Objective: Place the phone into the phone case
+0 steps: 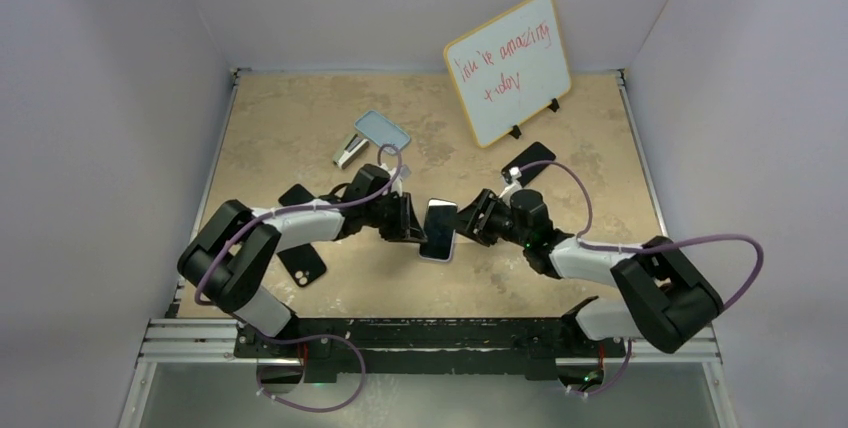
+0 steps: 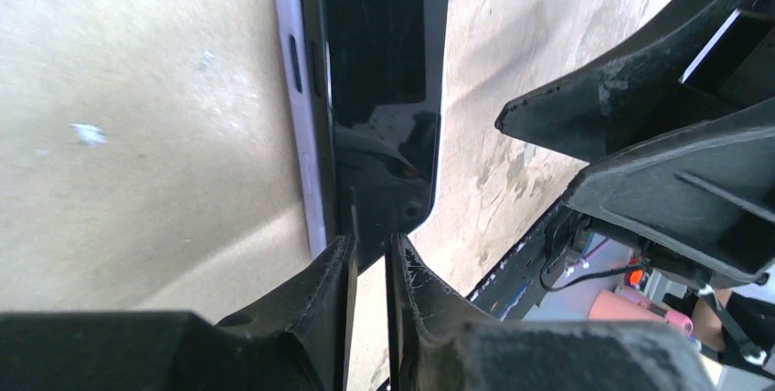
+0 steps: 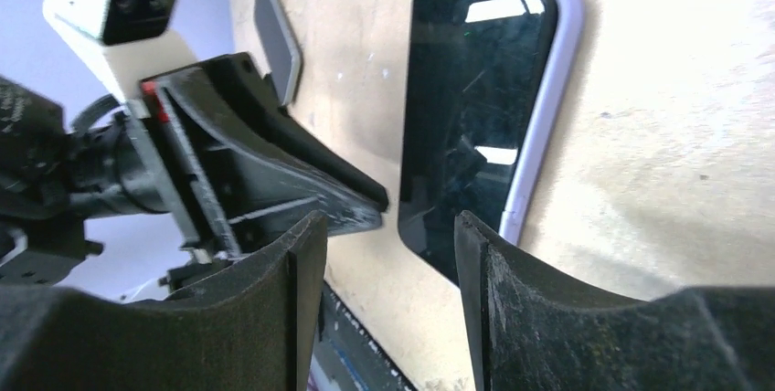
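Note:
The phone (image 1: 439, 229), black screen up, sits on top of a lilac phone case (image 3: 548, 108) that lies flat on the tan table between my two grippers. My left gripper (image 1: 415, 228) is at the phone's left edge. In the left wrist view its jaws (image 2: 372, 240) stand a narrow gap apart at the phone's near corner (image 2: 388, 163), with table showing through the gap. My right gripper (image 1: 468, 223) is at the phone's right side. In the right wrist view it (image 3: 388, 222) is open with nothing between its fingers, and the phone (image 3: 471, 117) lies just beyond them.
A whiteboard (image 1: 508, 68) with red writing stands at the back right. A pale blue slab (image 1: 382, 129) and a silvery object (image 1: 348, 151) lie at the back left. Dark flat slabs lie at the left (image 1: 302, 263) and at the right (image 1: 528, 163). White walls enclose the table.

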Action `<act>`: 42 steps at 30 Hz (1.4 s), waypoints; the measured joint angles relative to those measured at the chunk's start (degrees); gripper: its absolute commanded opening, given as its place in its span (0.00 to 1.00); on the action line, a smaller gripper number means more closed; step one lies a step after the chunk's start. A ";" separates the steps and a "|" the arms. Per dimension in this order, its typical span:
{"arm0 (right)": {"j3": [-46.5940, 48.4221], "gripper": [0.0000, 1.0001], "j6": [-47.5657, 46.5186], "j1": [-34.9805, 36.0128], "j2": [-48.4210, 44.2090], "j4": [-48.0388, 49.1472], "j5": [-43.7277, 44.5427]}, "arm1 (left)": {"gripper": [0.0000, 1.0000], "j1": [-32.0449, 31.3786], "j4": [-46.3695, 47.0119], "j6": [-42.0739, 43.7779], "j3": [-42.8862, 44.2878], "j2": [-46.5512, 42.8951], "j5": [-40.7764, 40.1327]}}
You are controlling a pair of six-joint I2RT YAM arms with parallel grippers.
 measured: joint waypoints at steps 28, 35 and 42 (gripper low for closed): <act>7.26 0.77 -1.01 2.73 9.42 -6.67 5.66 | 0.07 4.57 3.10 2.93 0.66 4.85 -1.31; 7.23 0.76 -0.39 2.64 10.58 -3.06 3.82 | 0.06 4.59 3.32 2.80 -1.09 4.44 -0.85; 4.83 0.74 3.80 2.45 12.81 11.52 0.11 | 0.07 4.66 3.23 2.75 -2.54 3.02 -1.36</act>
